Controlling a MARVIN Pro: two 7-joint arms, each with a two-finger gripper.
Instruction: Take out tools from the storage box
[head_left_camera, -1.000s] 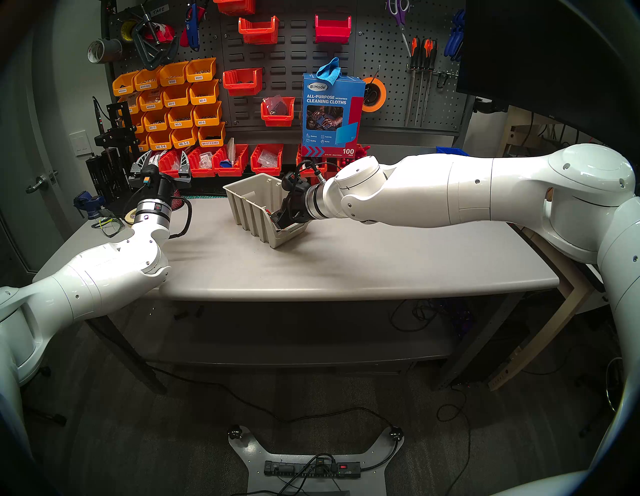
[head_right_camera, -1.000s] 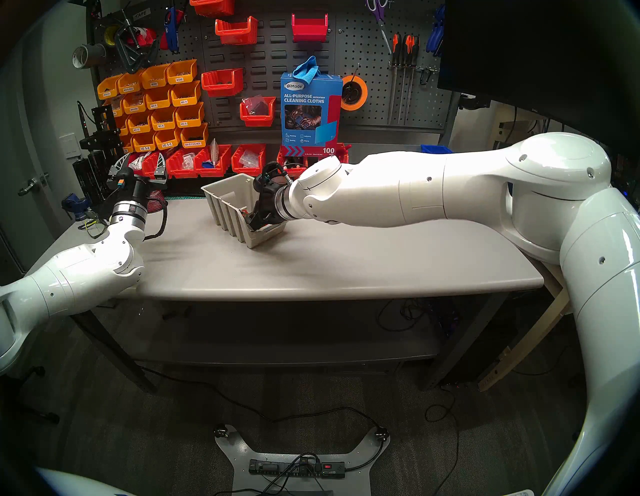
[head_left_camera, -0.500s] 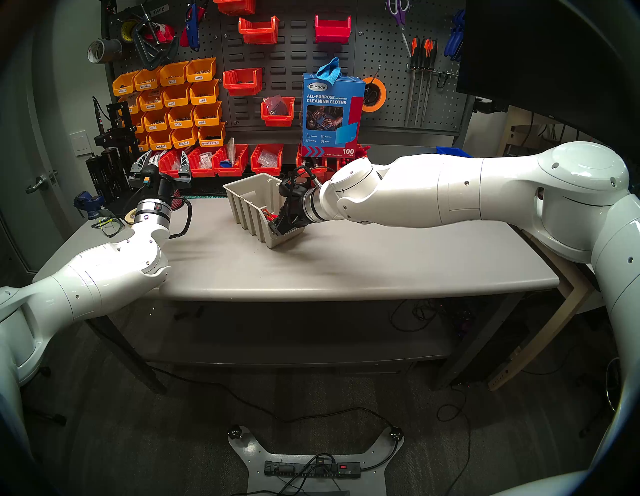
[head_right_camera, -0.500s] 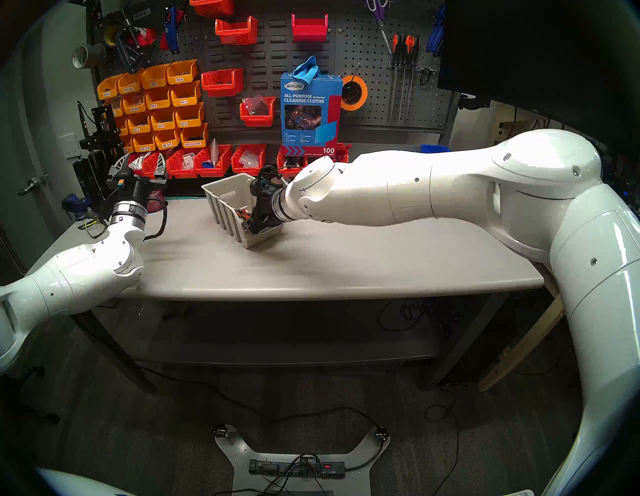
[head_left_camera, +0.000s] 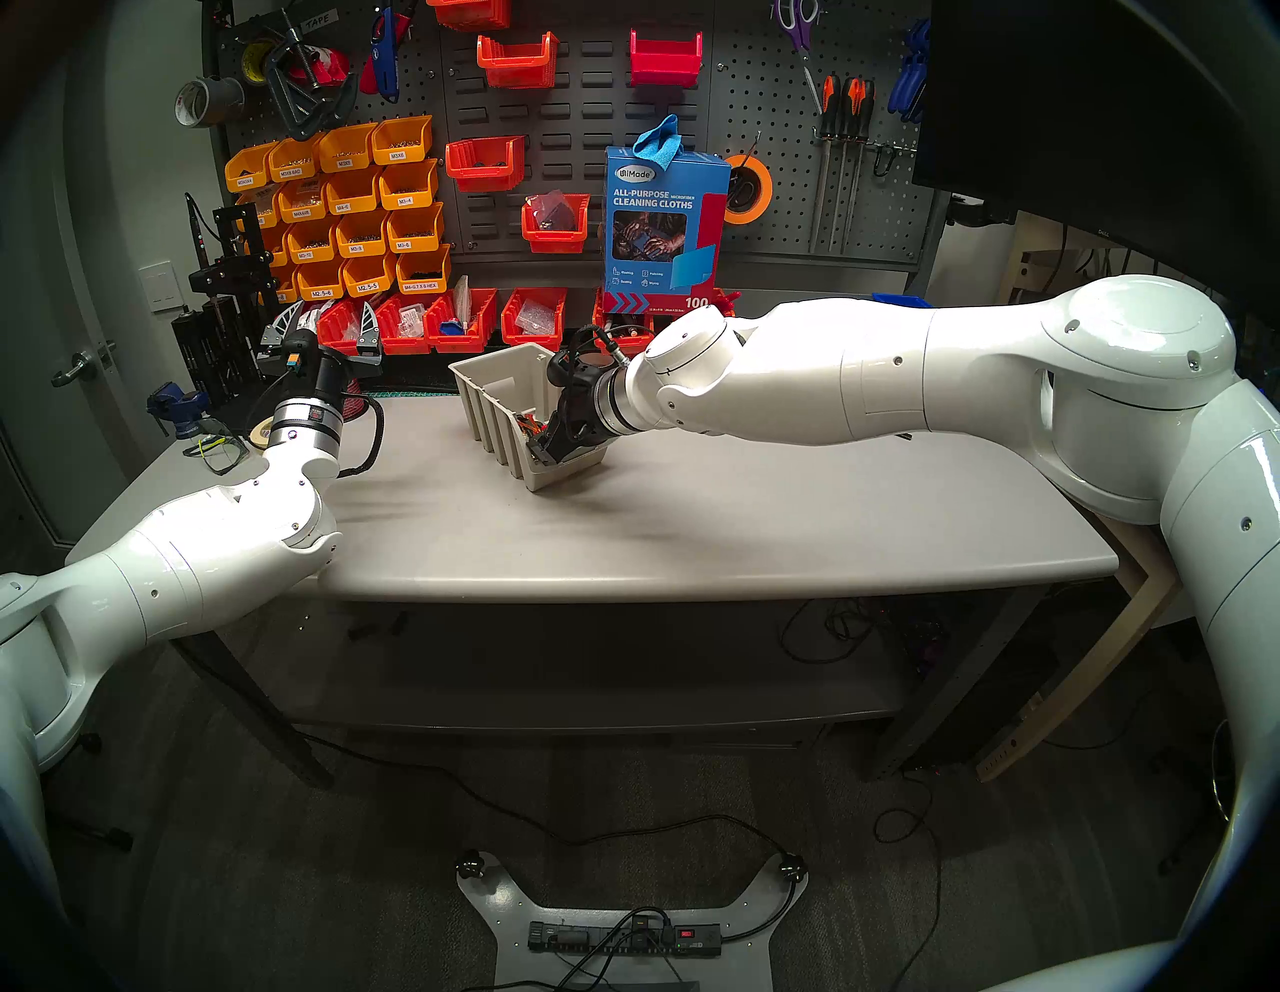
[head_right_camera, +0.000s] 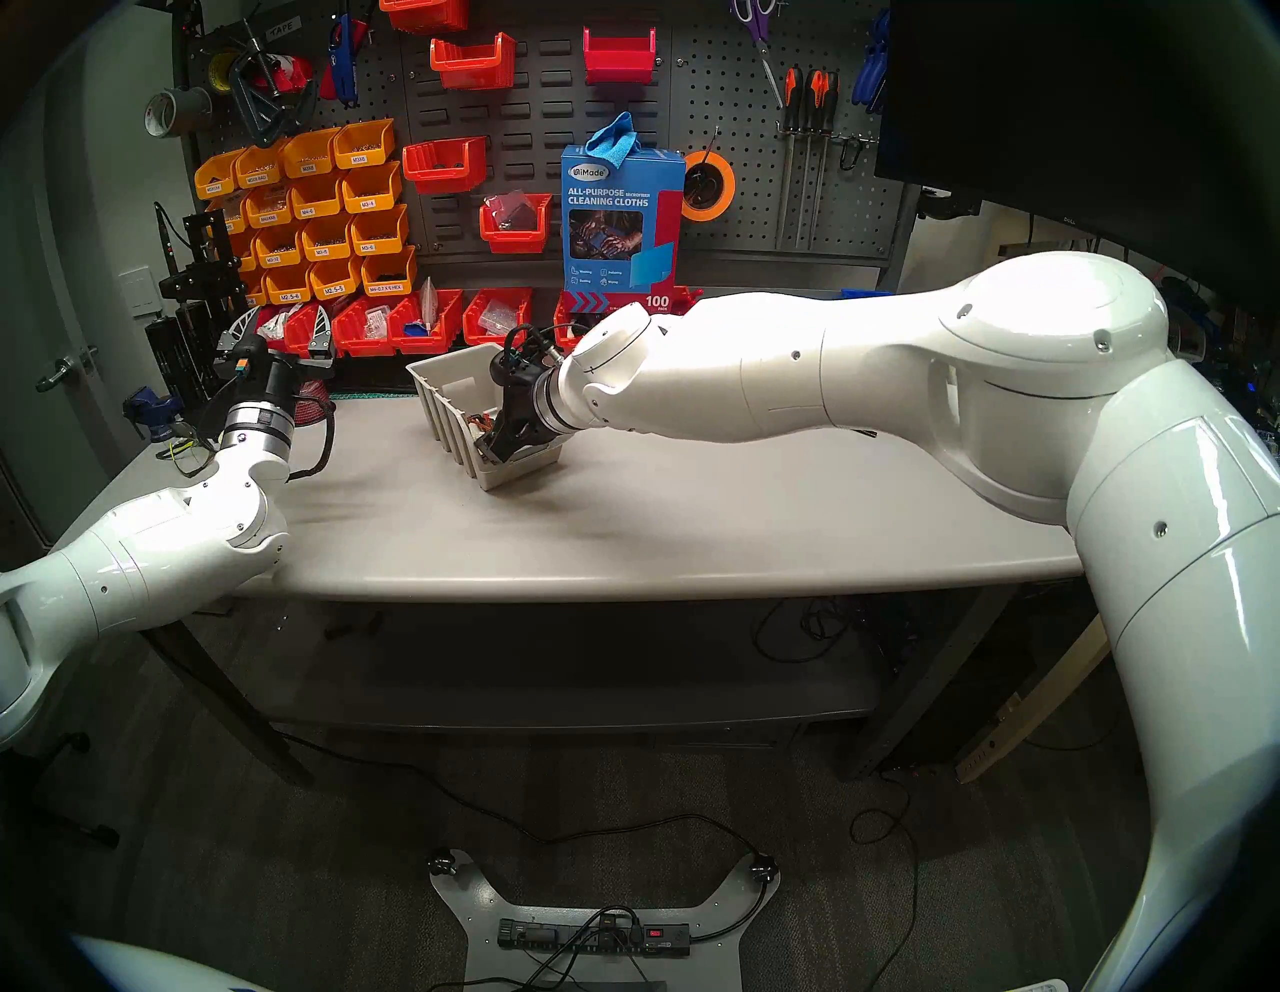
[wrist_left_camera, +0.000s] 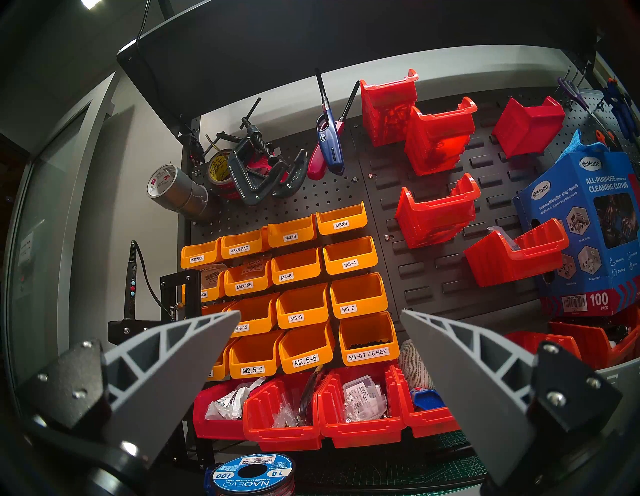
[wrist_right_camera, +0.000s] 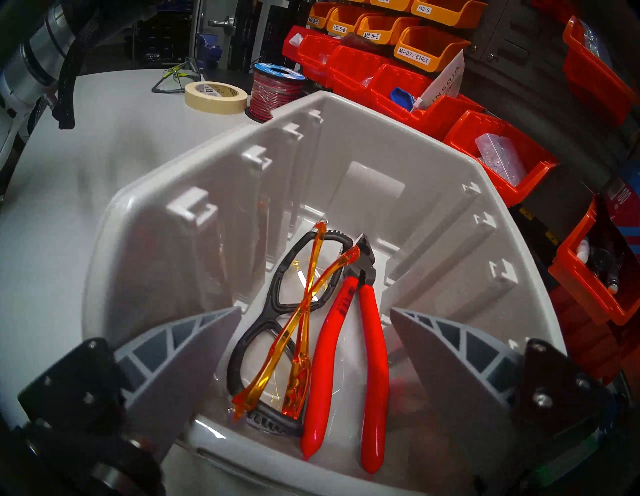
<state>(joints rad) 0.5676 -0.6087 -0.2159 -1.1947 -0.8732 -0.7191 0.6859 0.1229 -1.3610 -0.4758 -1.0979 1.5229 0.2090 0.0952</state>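
While the right gripper (wrist_right_camera: 315, 313) hangs spread wide and holding nothing over the storage box (wrist_right_camera: 145, 221) in the middle of the frame, the safety glasses (wrist_right_camera: 277, 332) and red pliers (wrist_right_camera: 349, 332) lie side by side inside. The left gripper (wrist_left_camera: 320, 313) is spread too, empty.

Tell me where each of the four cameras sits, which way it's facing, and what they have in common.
Head stereo left: on the head, looking down at the table; both arms show.
Head stereo right: beside it, nearly the same view.
Left wrist: faces the pegboard bins; the open left gripper frames them.
Right wrist: looks into the storage box at safety glasses and pliers, past the open right gripper.
Shared: both head views show the box; both wrist views show the orange bins.
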